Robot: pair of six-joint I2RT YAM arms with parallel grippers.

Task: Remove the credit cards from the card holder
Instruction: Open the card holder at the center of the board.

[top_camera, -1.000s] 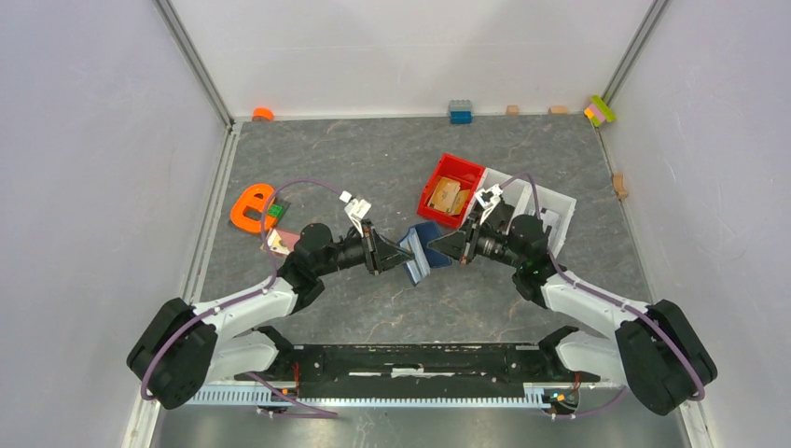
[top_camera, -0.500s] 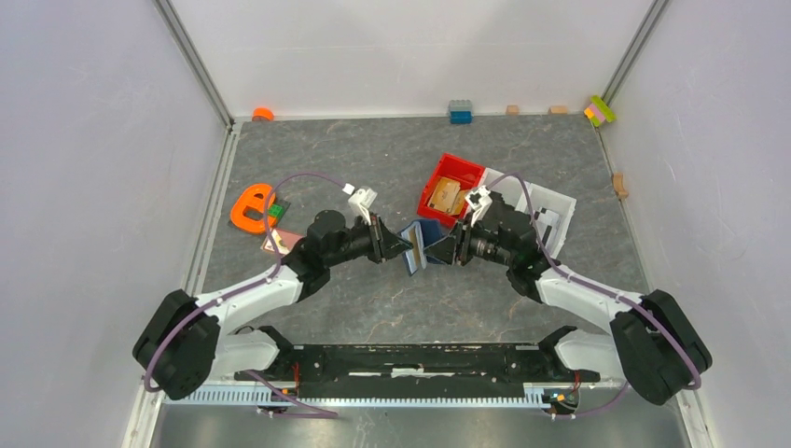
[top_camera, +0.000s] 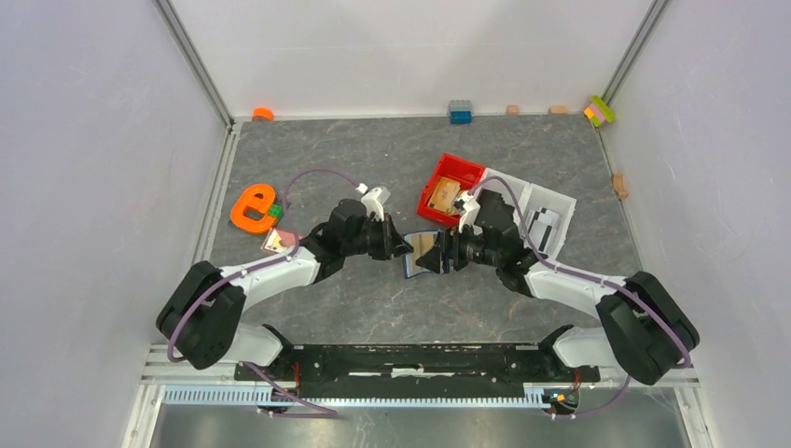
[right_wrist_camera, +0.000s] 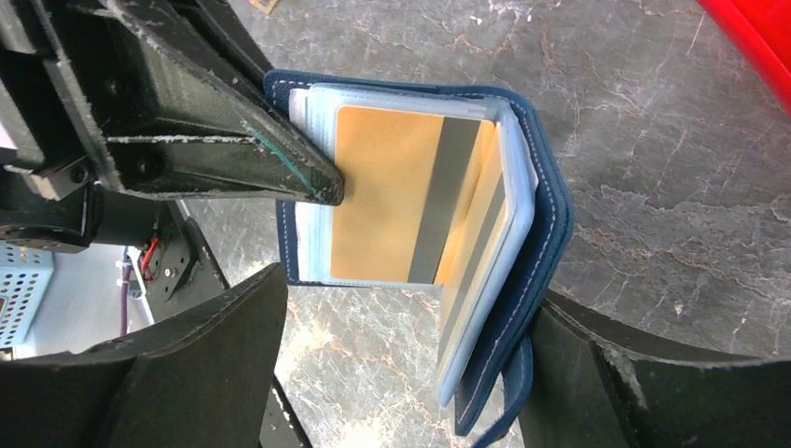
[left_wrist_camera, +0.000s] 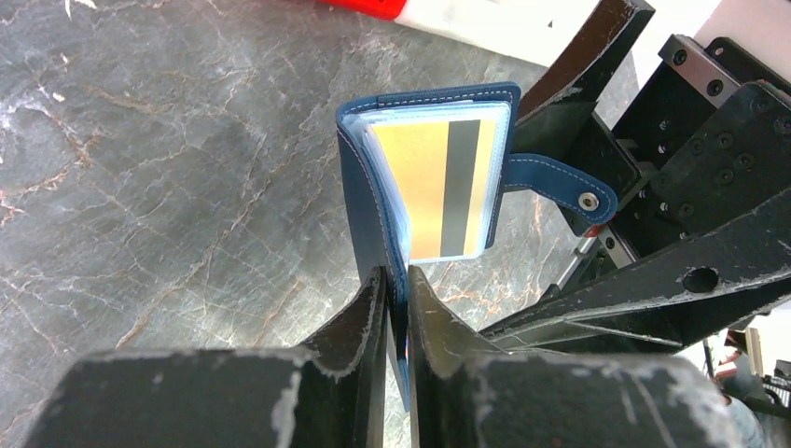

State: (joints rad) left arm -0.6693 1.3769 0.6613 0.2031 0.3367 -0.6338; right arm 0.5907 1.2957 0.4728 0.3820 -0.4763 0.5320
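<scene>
Now | grey marbled tabletop, white walls | left fingers clamp card holder | right fingers spread wide

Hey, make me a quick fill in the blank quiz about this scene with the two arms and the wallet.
The left gripper pinches one cover of the ___ card holder.
The credit card showing inside is gold with a grey ___.
The right gripper has its jaws ___, one on each side of the card holder.
The wooden block lies in the ___ tray.
Missing words: blue; stripe; open; red.
</scene>
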